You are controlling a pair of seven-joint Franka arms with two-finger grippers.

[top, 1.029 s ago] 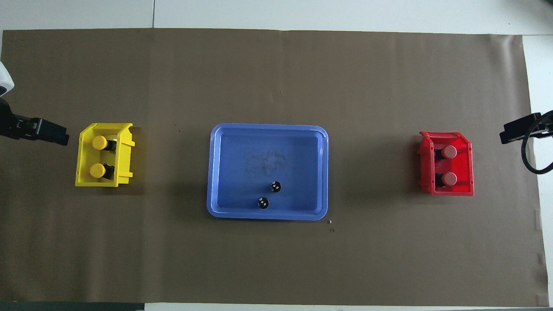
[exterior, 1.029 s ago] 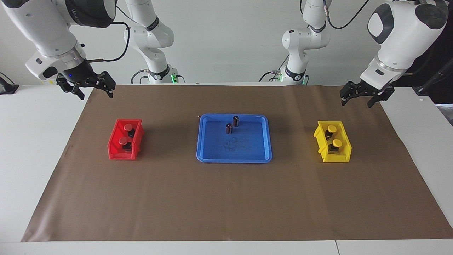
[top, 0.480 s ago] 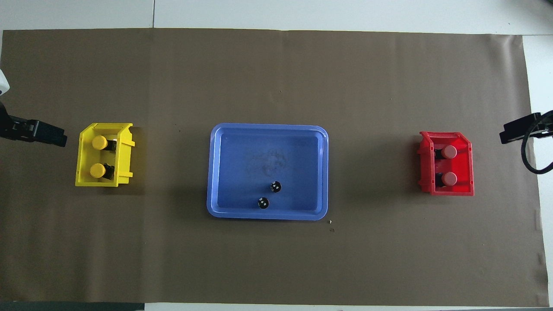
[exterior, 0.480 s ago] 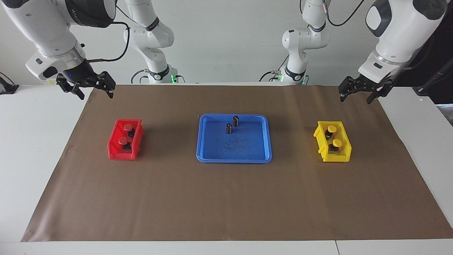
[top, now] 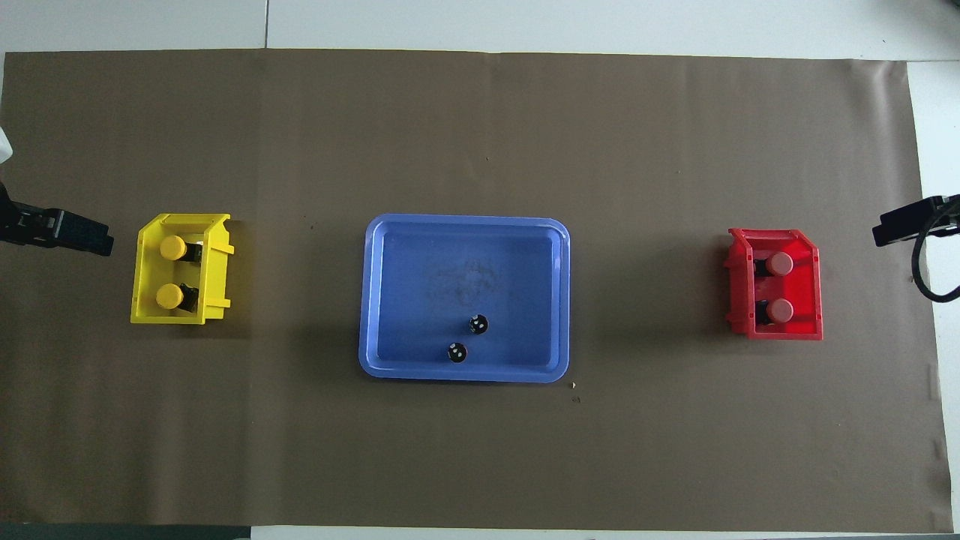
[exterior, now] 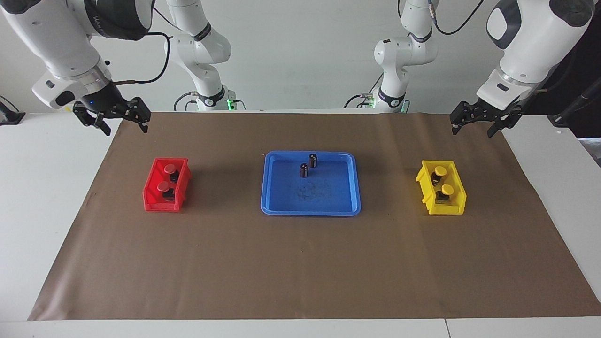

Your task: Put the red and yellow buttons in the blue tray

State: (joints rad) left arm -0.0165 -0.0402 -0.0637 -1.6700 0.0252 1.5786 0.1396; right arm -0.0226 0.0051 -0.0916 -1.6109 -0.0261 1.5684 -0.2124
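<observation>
So, stage: nothing is moved yet; all four buttons sit in their bins and both arms hang ready over the side edges of the brown paper.
Blue tray [exterior: 310, 206]: lies mid-table on the brown paper [exterior: 300, 263], between the two bins and well apart from each, likely so either arm can reach it.
Dark cylinders [exterior: 308, 165]: two stand upright inside the tray, in the part nearer the robots, close together but apart; most of the tray floor stays bare for the buttons.
Red buttons [exterior: 166, 177]: two sit in the red bin [exterior: 155, 199], toward the right arm's end, one nearer the robots than the other, caps up.
Yellow buttons [exterior: 443, 180]: two sit in the yellow bin [exterior: 448, 209], toward the left arm's end, arranged the same way, caps up.
Sorting logic: each colour is parked beside its own arm, so I judge each arm serves its near bin.
Right gripper [exterior: 118, 123]: hangs in the air over the paper's side edge near the red bin, jaws spread wide, holding nothing.
Left gripper [exterior: 472, 127]: hangs over the paper's edge near the yellow bin, jaws also spread and empty.
Next move: probably a descent onto a cap; bin walls leave little room for the fingers.
</observation>
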